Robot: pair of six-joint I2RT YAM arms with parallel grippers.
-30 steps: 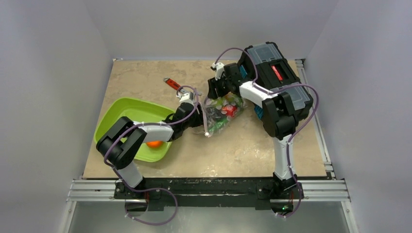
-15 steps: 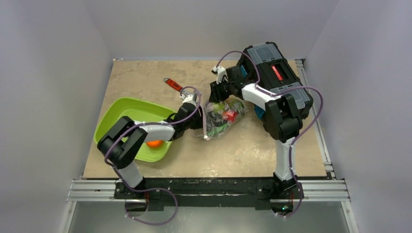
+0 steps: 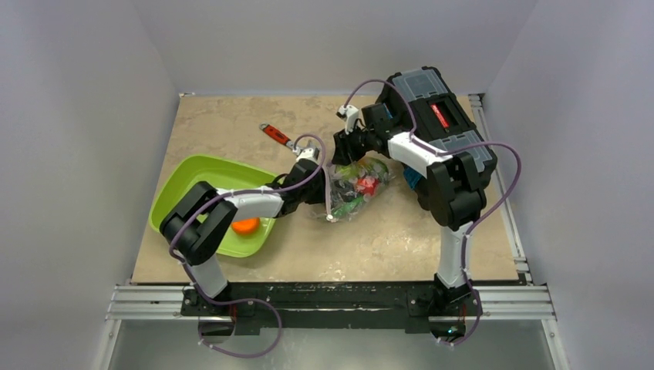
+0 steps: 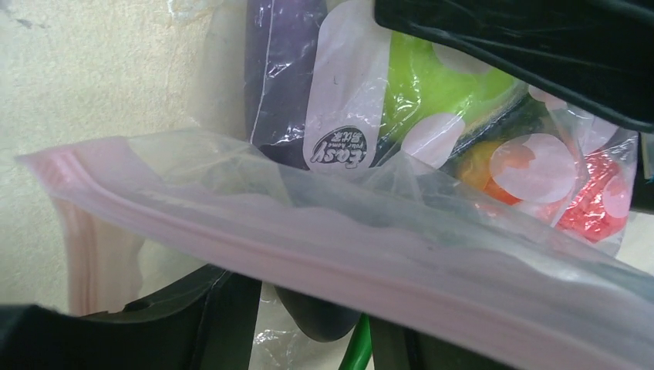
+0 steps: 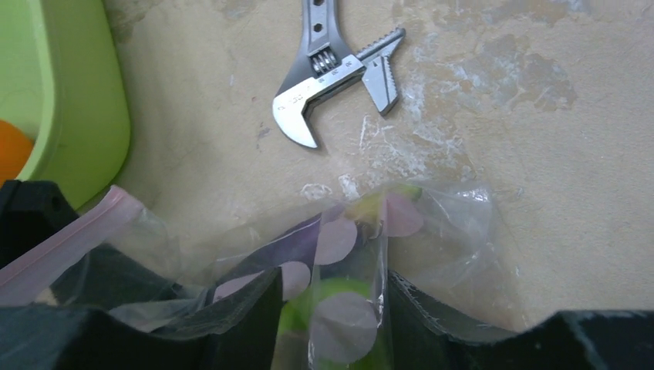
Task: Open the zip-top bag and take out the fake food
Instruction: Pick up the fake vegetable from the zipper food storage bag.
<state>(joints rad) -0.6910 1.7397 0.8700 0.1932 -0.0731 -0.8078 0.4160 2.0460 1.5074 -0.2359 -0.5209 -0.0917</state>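
Veiling fake food [image 4: 432,89]: zip-top bag [image 4: 347,258]; both jaws' grip unclear.

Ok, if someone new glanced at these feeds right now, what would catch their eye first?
The clear bag stuffed with colourful toy food at mid-table, with both arms' jaws meeting at it, the pink zip strip crossing the left wrist view. Next, the bright green tray on the left holding an orange fruit, then the wrench just behind the bag.
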